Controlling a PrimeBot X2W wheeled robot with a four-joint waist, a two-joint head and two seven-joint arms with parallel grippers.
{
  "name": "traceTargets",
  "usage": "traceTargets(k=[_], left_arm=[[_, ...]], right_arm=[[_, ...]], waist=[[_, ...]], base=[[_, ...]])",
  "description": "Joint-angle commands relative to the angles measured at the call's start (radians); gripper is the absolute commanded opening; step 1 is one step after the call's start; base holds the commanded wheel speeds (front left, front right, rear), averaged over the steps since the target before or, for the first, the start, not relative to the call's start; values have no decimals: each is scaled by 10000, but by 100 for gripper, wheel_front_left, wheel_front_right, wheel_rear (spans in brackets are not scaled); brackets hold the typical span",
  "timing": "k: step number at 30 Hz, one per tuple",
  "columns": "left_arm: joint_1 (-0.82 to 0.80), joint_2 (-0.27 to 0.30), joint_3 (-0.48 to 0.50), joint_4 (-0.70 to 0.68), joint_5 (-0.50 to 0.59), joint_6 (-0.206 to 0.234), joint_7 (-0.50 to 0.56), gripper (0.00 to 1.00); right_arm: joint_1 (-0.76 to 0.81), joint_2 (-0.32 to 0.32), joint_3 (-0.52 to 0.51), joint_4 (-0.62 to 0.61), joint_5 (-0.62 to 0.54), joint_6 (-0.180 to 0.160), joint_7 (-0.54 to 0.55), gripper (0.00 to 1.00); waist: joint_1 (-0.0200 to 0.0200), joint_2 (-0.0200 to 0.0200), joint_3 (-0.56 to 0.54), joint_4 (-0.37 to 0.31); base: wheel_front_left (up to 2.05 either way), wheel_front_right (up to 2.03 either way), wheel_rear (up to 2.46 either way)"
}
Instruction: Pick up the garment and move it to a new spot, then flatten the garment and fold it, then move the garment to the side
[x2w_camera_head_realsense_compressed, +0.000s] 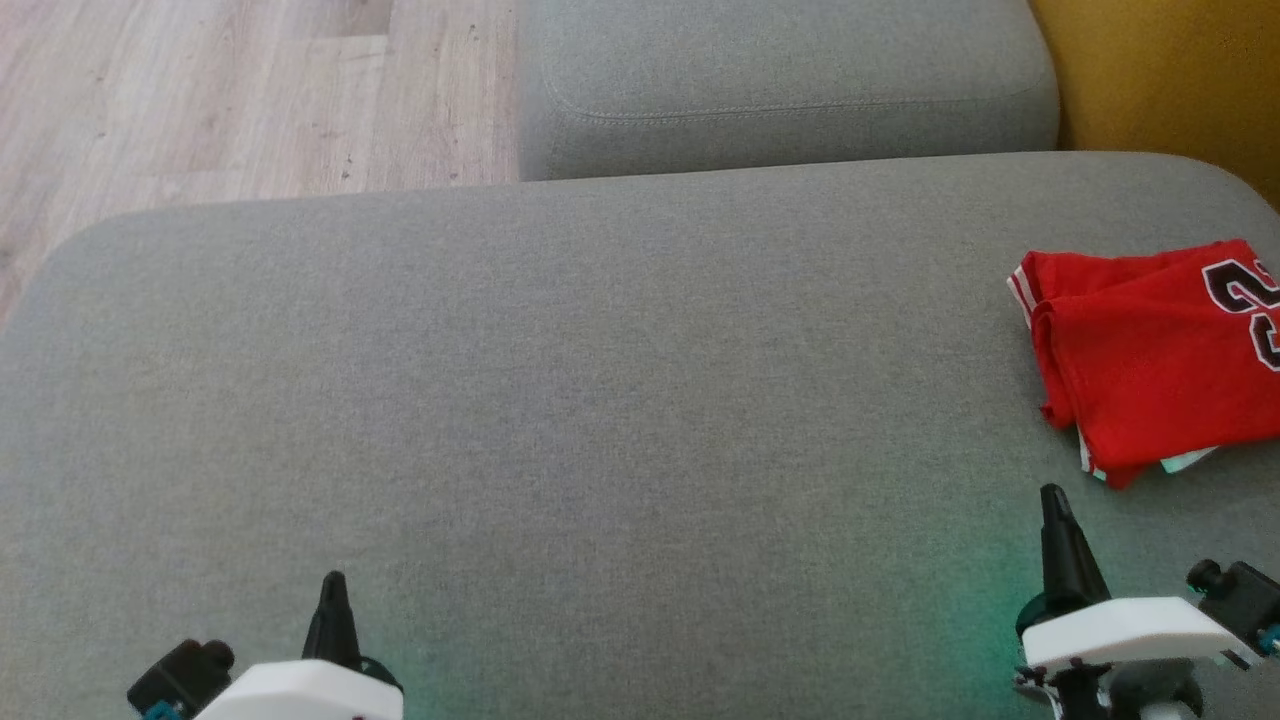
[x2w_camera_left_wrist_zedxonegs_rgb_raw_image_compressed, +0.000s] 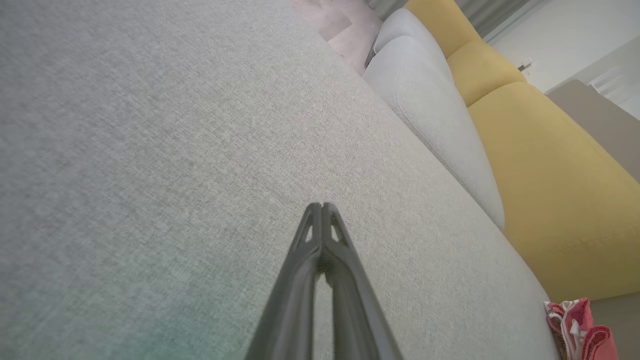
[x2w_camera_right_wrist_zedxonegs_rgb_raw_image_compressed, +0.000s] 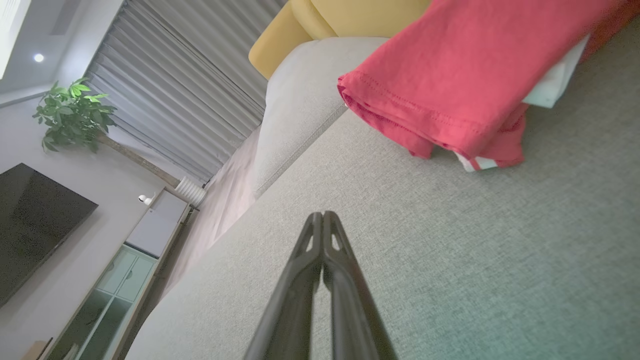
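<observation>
Right claw, fingers pressed together and empty, sits near the folded red garment.

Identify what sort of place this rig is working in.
Most likely a home living room: a big grey sofa on a pale wood floor, with a dark television, a potted plant and long curtains across the room.

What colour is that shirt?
The shirt is red with white trim and dark numbers; clearest in the head view.
</observation>
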Motion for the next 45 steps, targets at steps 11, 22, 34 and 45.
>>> traceTargets(k=[11, 22, 34, 45], left_arm=[[-737, -118, 812, -239, -972, -392, 258, 0], [-907, -276, 1312, -226, -1900, -747, 521, 0], [-1092, -450, 1862, -211, -2909, -1134, 810, 0], [-1262, -611, 2366, -197, -3830, -1488, 1076, 0]], right_arm=[[-714, -197, -70, -394, 1386, -4, 261, 0], [-864, -207, -205, -418, 2676, -5, 485, 0], [-1028, -212, -360, -444, 4077, -5, 734, 0], [-1179, -213, -507, -467, 5353, -6, 967, 0]], waist=[[-1, 0, 24, -15], [-1, 0, 49, -32], [-1, 0, 76, -50], [-1, 0, 101, -66]], base=[[0, 0, 0], [0, 0, 0], [0, 0, 0], [0, 0, 0]])
